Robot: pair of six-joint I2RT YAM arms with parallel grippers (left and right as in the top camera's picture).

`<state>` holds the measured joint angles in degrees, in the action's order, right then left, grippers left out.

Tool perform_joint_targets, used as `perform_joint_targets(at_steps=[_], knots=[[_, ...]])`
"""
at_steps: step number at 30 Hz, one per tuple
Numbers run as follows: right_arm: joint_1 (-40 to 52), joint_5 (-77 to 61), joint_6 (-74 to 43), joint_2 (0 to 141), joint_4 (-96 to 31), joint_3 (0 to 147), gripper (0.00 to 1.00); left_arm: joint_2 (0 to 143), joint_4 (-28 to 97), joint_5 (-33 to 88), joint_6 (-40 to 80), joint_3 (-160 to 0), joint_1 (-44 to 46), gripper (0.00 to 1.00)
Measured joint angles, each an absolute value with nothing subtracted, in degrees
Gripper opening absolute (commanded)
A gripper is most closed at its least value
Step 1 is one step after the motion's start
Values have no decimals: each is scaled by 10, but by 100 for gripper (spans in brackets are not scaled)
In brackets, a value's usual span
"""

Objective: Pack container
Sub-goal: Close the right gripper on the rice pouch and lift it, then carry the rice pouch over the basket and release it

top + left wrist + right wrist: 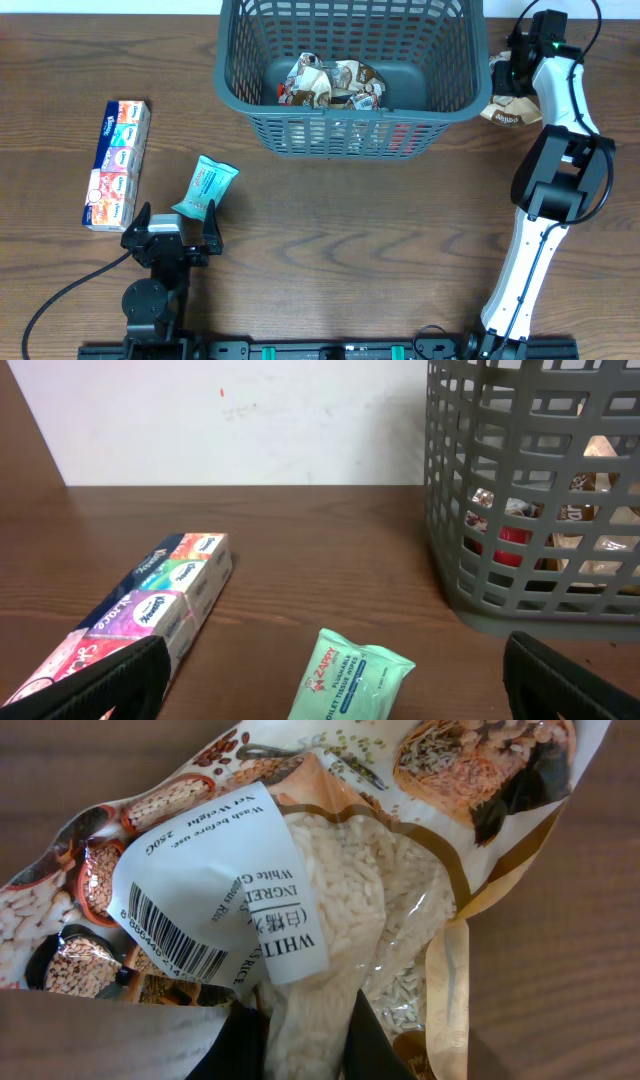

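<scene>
The dark grey lattice basket (345,70) stands at the table's back middle with crumpled snack packs (330,85) inside; it also shows in the left wrist view (530,500). My right gripper (512,80) is just right of the basket, shut on a bag of white rice (330,890), also in the overhead view (508,112). My left gripper (172,228) is open and empty at the front left, just short of a green pack of wipes (205,187) that lies between its fingers in the left wrist view (345,680).
A long multicolour pack of tissues (116,162) lies at the left, also in the left wrist view (150,605). A white wall stands behind the table. The right arm's base is at the front right.
</scene>
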<state>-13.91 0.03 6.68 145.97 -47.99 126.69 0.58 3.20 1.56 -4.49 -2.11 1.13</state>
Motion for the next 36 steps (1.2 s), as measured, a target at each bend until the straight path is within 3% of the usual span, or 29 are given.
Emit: perform_joint_targets(at_steps=[11,29,36], knots=[[-139,23,56,1401,-518,1249,1,6,32,16,-45,-21,11,99],[-131,37,44,1146,-521,1249,1,6,32,16,-45,-21,11,99],[-75,37,75,1040,-521,1249,1,6,32,16,-45,-21,11,99]])
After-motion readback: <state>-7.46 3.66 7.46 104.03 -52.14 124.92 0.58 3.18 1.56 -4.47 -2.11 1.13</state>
